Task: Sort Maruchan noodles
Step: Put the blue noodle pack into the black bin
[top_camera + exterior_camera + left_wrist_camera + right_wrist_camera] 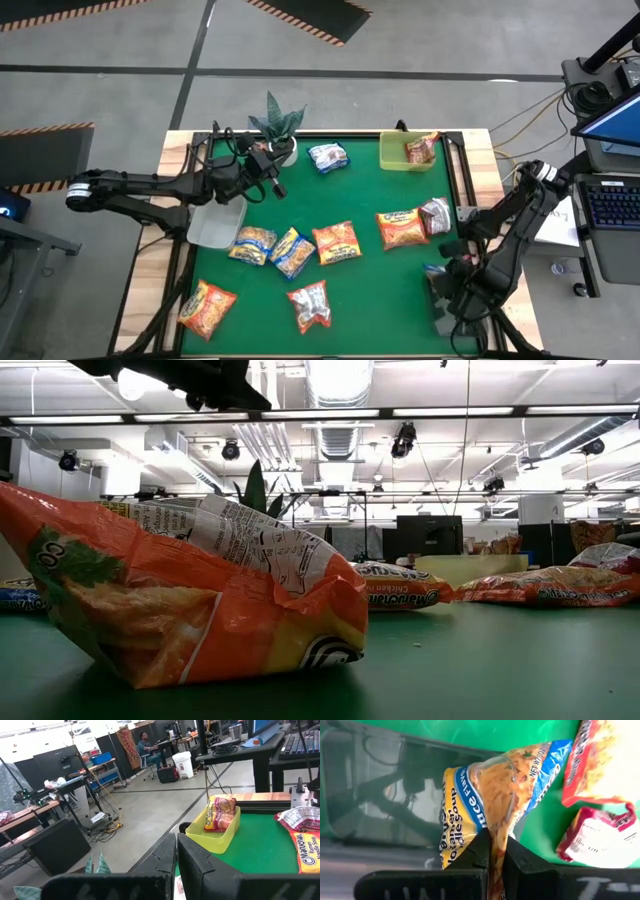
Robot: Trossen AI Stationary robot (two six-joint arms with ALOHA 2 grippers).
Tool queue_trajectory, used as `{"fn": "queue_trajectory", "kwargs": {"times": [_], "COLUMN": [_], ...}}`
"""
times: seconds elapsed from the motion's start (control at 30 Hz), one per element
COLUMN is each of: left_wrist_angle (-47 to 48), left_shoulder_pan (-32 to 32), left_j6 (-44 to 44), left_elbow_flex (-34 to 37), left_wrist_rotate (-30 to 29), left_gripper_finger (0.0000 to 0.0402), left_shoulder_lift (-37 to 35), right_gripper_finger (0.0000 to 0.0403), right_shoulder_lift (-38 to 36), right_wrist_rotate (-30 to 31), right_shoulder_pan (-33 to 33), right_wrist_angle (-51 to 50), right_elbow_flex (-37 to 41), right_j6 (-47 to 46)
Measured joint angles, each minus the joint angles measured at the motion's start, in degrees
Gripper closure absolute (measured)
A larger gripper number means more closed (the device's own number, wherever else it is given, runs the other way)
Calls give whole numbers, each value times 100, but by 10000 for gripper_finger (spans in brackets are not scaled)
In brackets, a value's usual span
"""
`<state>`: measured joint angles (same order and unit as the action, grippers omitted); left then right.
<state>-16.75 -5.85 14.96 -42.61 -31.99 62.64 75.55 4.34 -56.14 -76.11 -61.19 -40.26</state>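
Several Maruchan packets lie flat on the green mat: orange ones [337,242] [400,228] [207,308], yellow-and-blue ones [252,243] [292,252], red-silver ones [310,305] [435,215] and a blue-white one [328,157]. A red packet [218,813] lies in the lime-green tray [395,160]. My right gripper [497,851] is at the mat's right edge, shut on a yellow-and-blue packet [495,795]. My left gripper [176,851] is shut and empty, above the mat beside the potted plant [275,125]. My right gripper pinches the yellow-and-blue packet between its two fingers, at a crinkled end [496,832] of the wrapper. The packet spreads out beyond the fingertips over the mat's right edge [437,272]. I cannot tell whether it is clear of the mat.
A clear plastic tub [215,225] sits at the mat's left edge under the left arm. The low view is filled by an orange packet [180,600] close to the camera. Black frame rails [462,170] border the mat. Bare mat lies at the middle far side.
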Motion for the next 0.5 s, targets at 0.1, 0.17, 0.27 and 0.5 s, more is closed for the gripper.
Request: {"fn": "queue_trajectory", "kwargs": {"times": [0.1,0.17,0.27,0.5], "left_wrist_angle": [5,6,7,8], "left_shoulder_pan": [0,0,0,0], "left_j6": [9,12,15,17], "left_elbow_flex": [0,0,0,0], "left_wrist_rotate": [2,1,2,2], "left_gripper_finger": [402,402,402,402], "left_shoulder_lift": [1,1,1,1], "right_gripper_finger": [394,394,394,392], "right_shoulder_lift": [-2,17,128,299], "right_wrist_rotate": [176,177,176,117], "right_shoulder_pan": [0,0,0,1], "right_wrist_angle": [-5,4,52,42], "right_elbow_flex": [2,34,62,88], "right_j6": [-37,-115,-265,-697]}}
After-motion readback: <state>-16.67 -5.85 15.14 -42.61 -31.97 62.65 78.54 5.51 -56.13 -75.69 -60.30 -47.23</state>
